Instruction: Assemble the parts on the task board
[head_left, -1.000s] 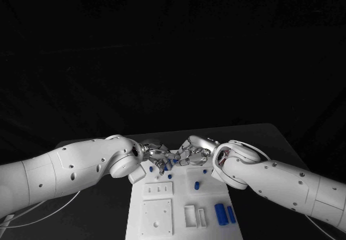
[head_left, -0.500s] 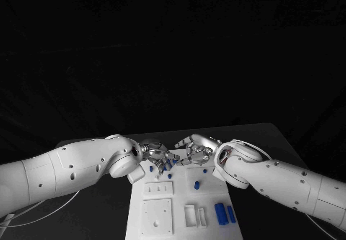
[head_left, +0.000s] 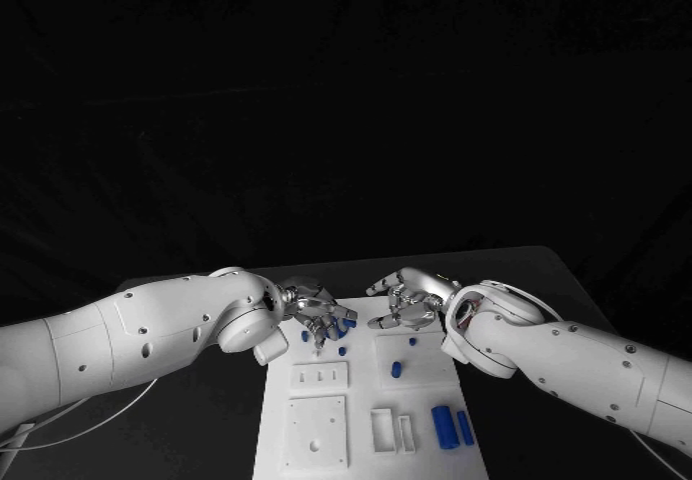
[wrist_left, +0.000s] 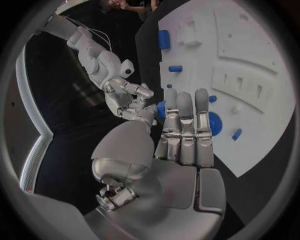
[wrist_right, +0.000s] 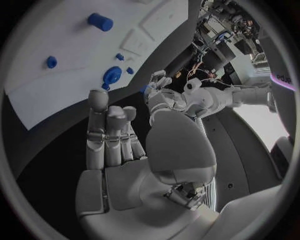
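Task board (head_left: 346, 420): white plate, lower centre of the head view, lying lengthwise on the black surface (head_left: 577, 290) and running off the bottom edge. Raised white blocks and recessed slots cover its near half.

Parts: two blue cylinders (head_left: 450, 427) lie side by side at the board's lower right. One short blue piece (head_left: 395, 370) sits mid-board, a smaller blue piece (head_left: 413, 342) above it. Several small blue pieces (head_left: 340, 351) cluster at the far end, beside the left hand.

Left hand (head_left: 315, 308): over the board's far left corner, fingers (wrist_left: 185, 125) held together and nearly straight. Blue shows at the fingertips in the head view. The left wrist view shows a round blue disc (wrist_left: 214, 123) on the board just beyond them; whether they touch or hold any piece cannot be told.

Right hand (head_left: 408, 298): over the far right corner, apart from the left hand. In the right wrist view the fingers (wrist_right: 107, 131) stand extended, thumb apart, nothing between them.

Surface and room: dark, matte surface; black backdrop fills the upper half of the head view. White cables (head_left: 87, 415) trail at lower left.

View difference: the right wrist view shows the disc (wrist_right: 113, 75) from the opposite side, with the left hand (wrist_right: 160, 95) near it.
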